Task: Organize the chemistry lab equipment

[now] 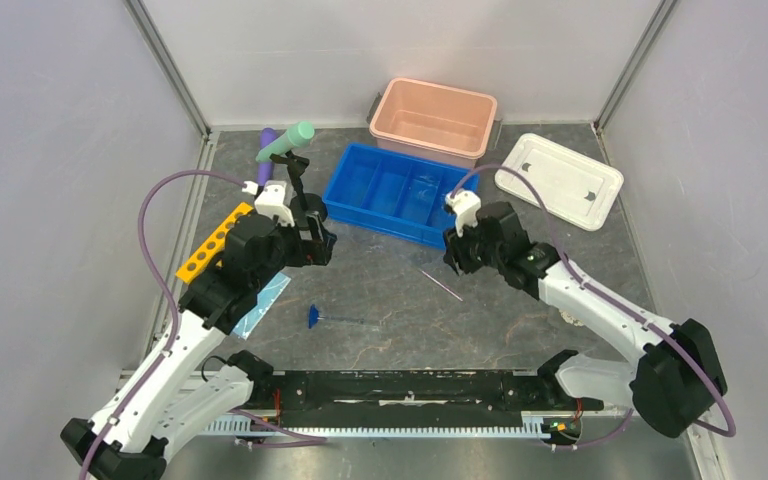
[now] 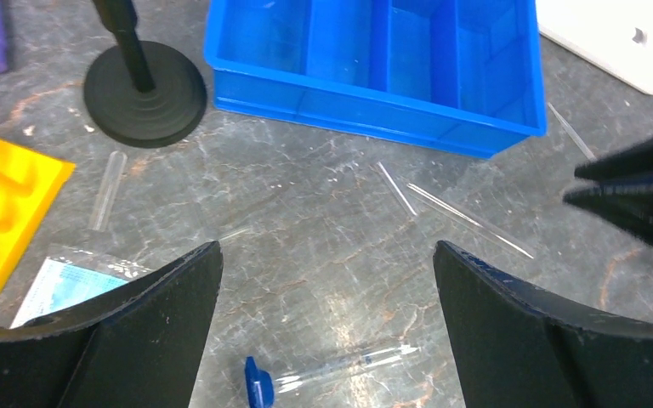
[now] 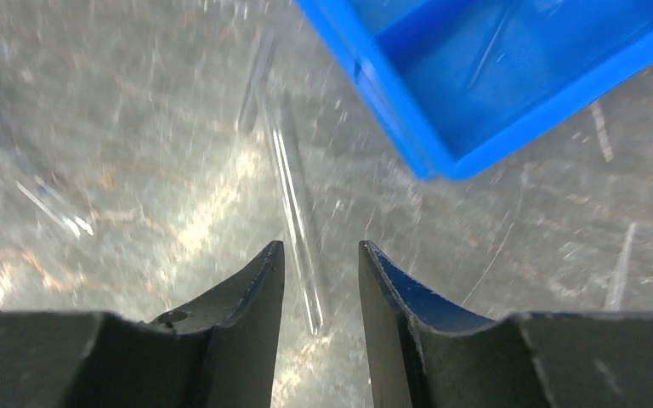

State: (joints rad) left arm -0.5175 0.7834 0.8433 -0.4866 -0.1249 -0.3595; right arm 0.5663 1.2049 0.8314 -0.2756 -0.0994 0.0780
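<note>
Left claw (image 2: 327, 255) spread wide, holding nothing, above tabletop (image 2: 306, 212). Far left: yellow rack (image 1: 214, 241), with mask (image 1: 263, 303) just beside it. Behind these, stand (image 1: 296, 186), mint and purple tubes (image 1: 285, 143) at its top. Funnel (image 1: 313, 317) near centre front. Blue tray (image 1: 400, 195) mid-back. Right claw (image 3: 321, 246) slightly parted, thin rod (image 3: 293, 183) flat on tabletop between tips, not pinched, just off tray corner.

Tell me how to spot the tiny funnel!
In the top view, find the big blue tray. Below its left end, on the grey table, lies the funnel. It is a tiny dark-blue cone with a clear stem, unlike the plain thin rod nearby.
</note>
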